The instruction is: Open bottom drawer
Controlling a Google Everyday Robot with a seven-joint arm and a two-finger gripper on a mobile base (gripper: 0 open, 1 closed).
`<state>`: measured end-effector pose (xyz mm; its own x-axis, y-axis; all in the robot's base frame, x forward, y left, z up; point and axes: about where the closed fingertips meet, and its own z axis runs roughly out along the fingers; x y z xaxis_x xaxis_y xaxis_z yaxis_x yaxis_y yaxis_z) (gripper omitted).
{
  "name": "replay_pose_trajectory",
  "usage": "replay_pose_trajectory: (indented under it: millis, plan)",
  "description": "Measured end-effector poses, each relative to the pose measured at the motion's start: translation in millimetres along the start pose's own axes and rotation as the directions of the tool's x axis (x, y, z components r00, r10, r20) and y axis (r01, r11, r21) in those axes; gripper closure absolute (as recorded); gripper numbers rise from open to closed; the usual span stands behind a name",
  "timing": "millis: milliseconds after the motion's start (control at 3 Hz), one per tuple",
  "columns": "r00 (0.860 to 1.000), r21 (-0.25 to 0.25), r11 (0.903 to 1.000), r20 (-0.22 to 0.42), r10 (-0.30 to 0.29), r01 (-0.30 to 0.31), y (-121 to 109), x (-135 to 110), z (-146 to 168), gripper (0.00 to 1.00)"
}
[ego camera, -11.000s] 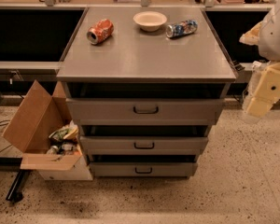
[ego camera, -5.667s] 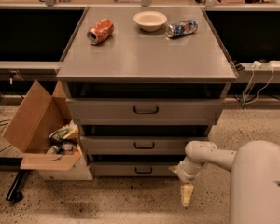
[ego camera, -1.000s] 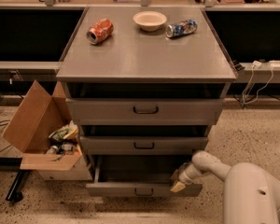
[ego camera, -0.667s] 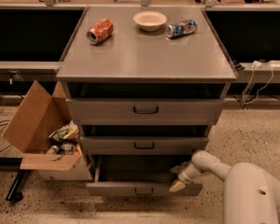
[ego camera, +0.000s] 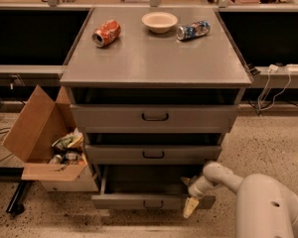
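The bottom drawer (ego camera: 139, 201) is the narrowest grey front, with a small black loop handle (ego camera: 153, 203). It stands pulled out toward me, and its dark inside shows above the front. My gripper (ego camera: 190, 207) is at the drawer's right end, at the front corner, on a white arm (ego camera: 268, 207) that comes in from the lower right. The middle drawer (ego camera: 153, 154) and top drawer (ego camera: 154, 117) sit above it.
On the cabinet top (ego camera: 154, 58) lie a red can (ego camera: 106, 33), a white bowl (ego camera: 159, 21) and a blue can (ego camera: 193, 29). An open cardboard box (ego camera: 42, 143) with trash stands on the floor at the left. Cables and a power strip (ego camera: 283, 69) are at the right.
The drawer was shut 11 and 5.7 seconds ago and now stands open. Over the last second the gripper and drawer have barely moved.
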<state>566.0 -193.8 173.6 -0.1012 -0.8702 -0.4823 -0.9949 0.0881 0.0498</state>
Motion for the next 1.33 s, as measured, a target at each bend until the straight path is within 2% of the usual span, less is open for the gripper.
replay_pose_trajectory:
  millis: [333,667,1000,1333]
  plan:
    - [0.994,-0.119,0.9871,-0.018,-0.11,0.107,35.0,3.7,11.4,0.0]
    - [0.983,-0.168,0.9701,-0.027,-0.183,0.176,60.2,7.2,8.1,0.15]
    - [0.973,-0.166,0.9605,-0.019,-0.23,0.223,79.4,7.2,-6.3,0.38]
    - [0.968,-0.171,0.954,-0.012,-0.252,0.246,90.8,8.6,-13.2,0.61]
